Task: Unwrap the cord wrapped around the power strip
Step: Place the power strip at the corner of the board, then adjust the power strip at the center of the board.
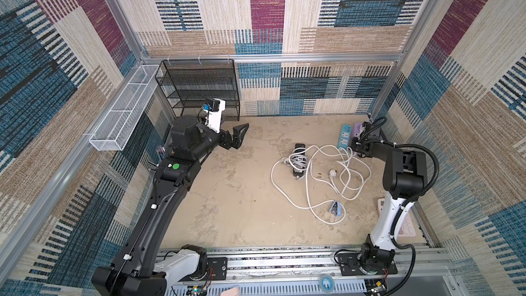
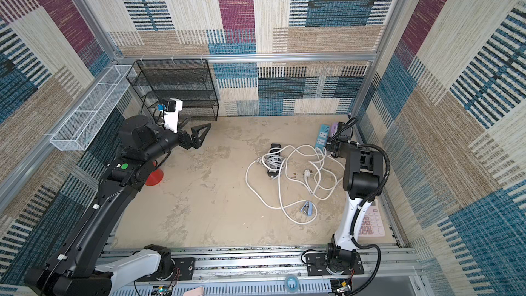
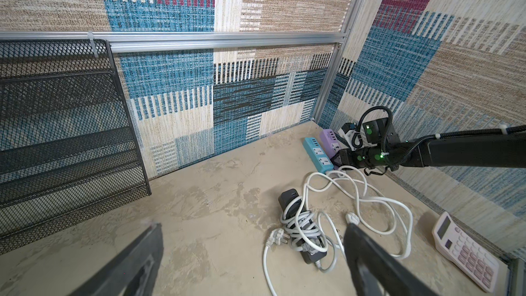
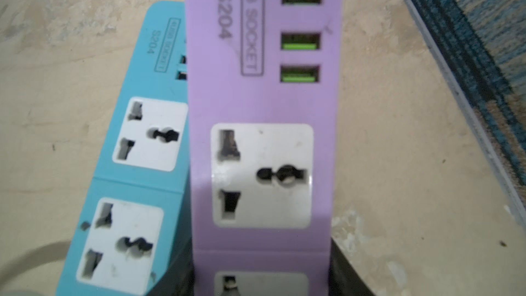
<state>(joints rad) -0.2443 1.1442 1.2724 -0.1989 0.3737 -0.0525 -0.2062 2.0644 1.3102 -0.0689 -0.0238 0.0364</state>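
— Cord [image 1: 297, 160] first: where does it sit?
— Wound in tight grey-white coils round the middle of the black power strip [image 1: 299, 147], a slim matte bar lying flat a little right of the middle of the counter [image 1: 227, 209]. Its chunky plug [image 1: 282, 161] rests on the mottled beige surface just beside the strip, on the side toward the left edge.
— Those big loops further right?
— Smooth white cable [image 1: 307, 183], round in section. It sprawls in loose open curves across the right half and leads toward the far right corner. A sky-blue strip [image 3: 316, 153] and a purple strip [image 3: 330, 140] lie there side by side. Both are plastic bars with white square socket faces, and the purple one also shows a row of small rectangular ports with green tongues.
— What has the right pincer [image 4: 262, 260] got?
— It is closed across the end of the purple strip that faces the front edge, with a black finger against each long side.
— The left pincer [image 1: 241, 137]?
— Spread wide with nothing between its flat black fingers. It hangs in the air near the far left corner, well apart from the wrapped strip and close to a black wire-mesh rack [image 1: 199, 89] with tiered shelves.
— Anything else?
— A pale pink calculator [image 3: 466, 254] with rounded keys lies flat along the right edge, toward the front corner.
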